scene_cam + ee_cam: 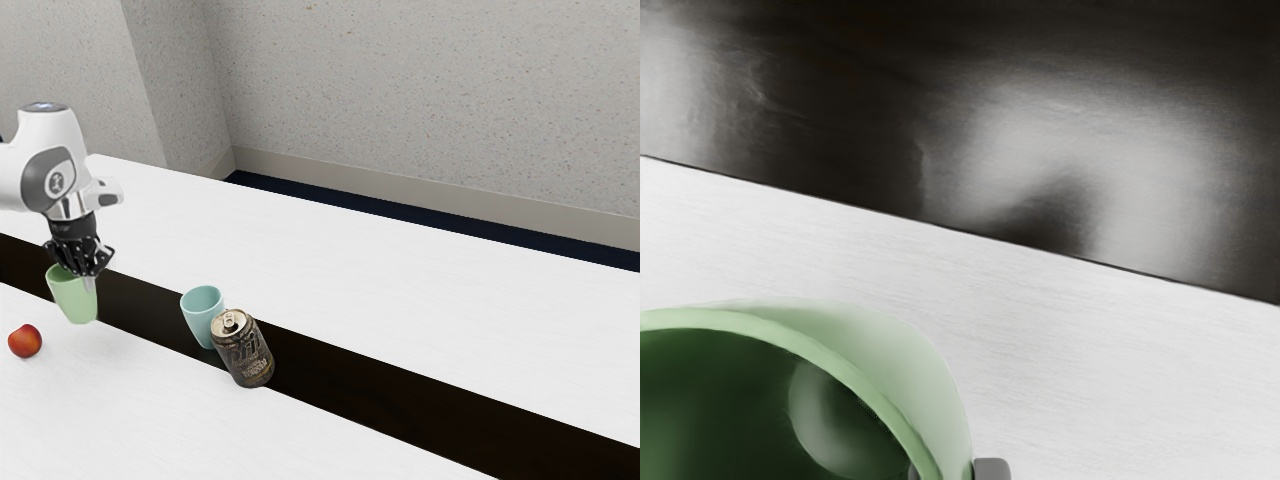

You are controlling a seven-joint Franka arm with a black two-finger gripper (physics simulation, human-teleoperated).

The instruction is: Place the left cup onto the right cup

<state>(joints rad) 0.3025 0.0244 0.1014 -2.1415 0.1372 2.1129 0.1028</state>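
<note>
Green cup (72,298) pinched at rim by tool (84,270) (blue cup (201,312) well apart).

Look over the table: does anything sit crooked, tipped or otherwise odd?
Yes. The can stands tilted, its top leaning towards the blue cup; whether they touch is unclear. The green cup, held in the jaws, also hangs slightly askew. The apple looks normal.

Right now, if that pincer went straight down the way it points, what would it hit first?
The pincer grips the green cup by its rim, so the cup leads. Straight below looks like the white table, close to the dark strip; depth there is unclear.
</note>
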